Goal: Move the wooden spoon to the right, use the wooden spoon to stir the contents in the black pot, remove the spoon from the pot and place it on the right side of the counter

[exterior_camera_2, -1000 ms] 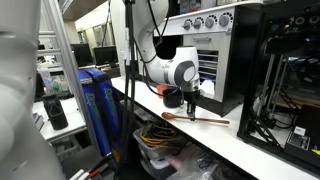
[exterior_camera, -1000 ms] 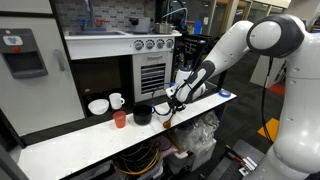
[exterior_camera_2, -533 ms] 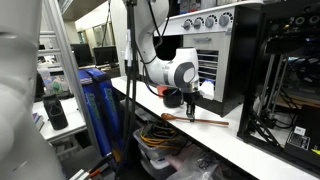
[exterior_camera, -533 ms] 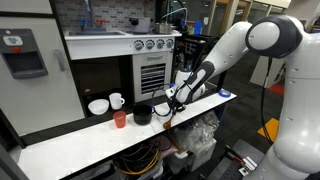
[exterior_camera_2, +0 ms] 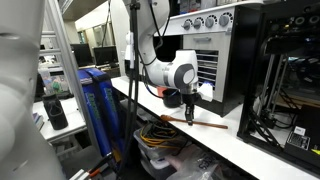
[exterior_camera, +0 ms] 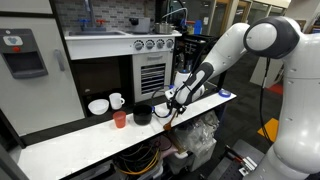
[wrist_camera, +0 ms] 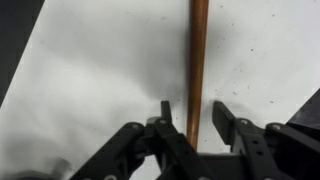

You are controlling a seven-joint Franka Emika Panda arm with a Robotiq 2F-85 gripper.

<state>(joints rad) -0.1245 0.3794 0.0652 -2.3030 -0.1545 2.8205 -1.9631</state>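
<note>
My gripper (wrist_camera: 195, 122) over wooden spoon (wrist_camera: 198, 50) lying on counter (wrist_camera: 100, 70), fingers spread astride handle, not pinching. Black pot (exterior_camera: 143, 115) near; red cup (exterior_camera: 120, 119), white mug (exterior_camera: 117, 100) beyond.

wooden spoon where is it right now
The wooden spoon lies on the counter in an exterior view, right under the gripper; the wrist view shows its handle between the open jaws.

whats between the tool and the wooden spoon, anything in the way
Nothing in the way. In the wrist view the handle of the wooden spoon runs between the open fingers of the tool, with only bare white counter in the gap beside it.
</note>
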